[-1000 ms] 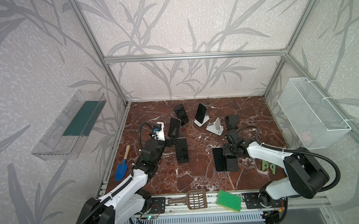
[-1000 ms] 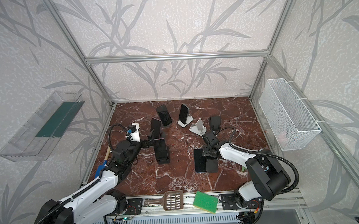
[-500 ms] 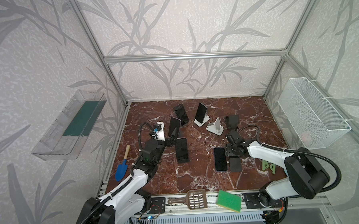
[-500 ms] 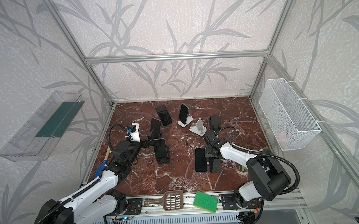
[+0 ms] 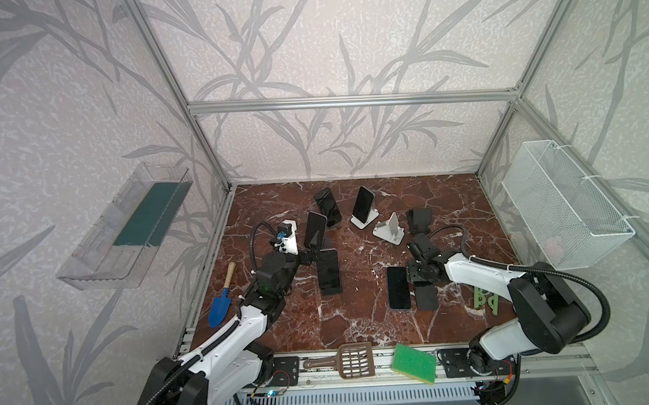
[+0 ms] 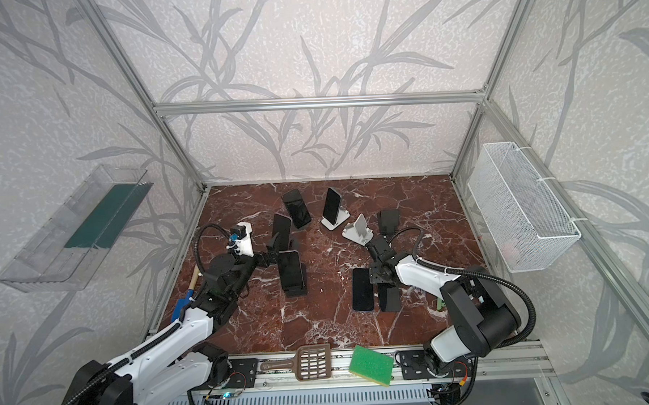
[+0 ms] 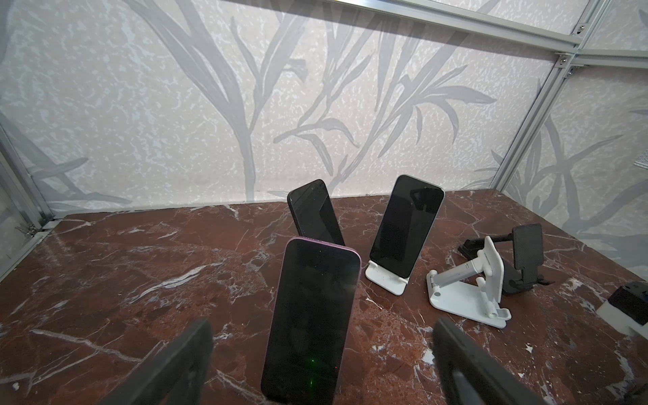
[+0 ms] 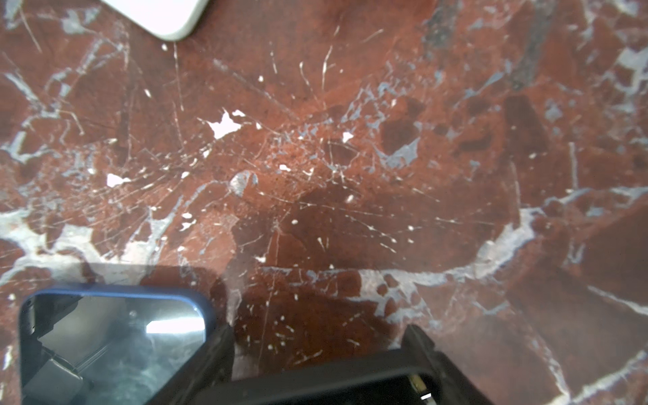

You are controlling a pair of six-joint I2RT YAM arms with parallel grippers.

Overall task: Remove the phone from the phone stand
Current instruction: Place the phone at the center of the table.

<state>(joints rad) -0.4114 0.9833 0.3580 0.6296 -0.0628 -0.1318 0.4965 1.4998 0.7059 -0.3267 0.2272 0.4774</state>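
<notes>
1. Right claw (image 8: 319, 333) is clenched across a black phone (image 5: 426, 298), which is tilted up at 4 o'clock on the table (image 5: 358, 316), a blue phone (image 5: 398, 287) just beside at its 9 o'clock.
2. Left claw (image 7: 324, 347) gapes released, the purple-edged phone (image 7: 315, 298) propped upright at its 12 o'clock.

Six phones (image 5: 328, 274), two white stands (image 5: 390, 232) — one sponge (image 5: 413, 363)

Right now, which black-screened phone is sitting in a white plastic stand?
The silver-edged phone at the back, propped in the white plastic stand. No other phone rests on anything white.
</notes>
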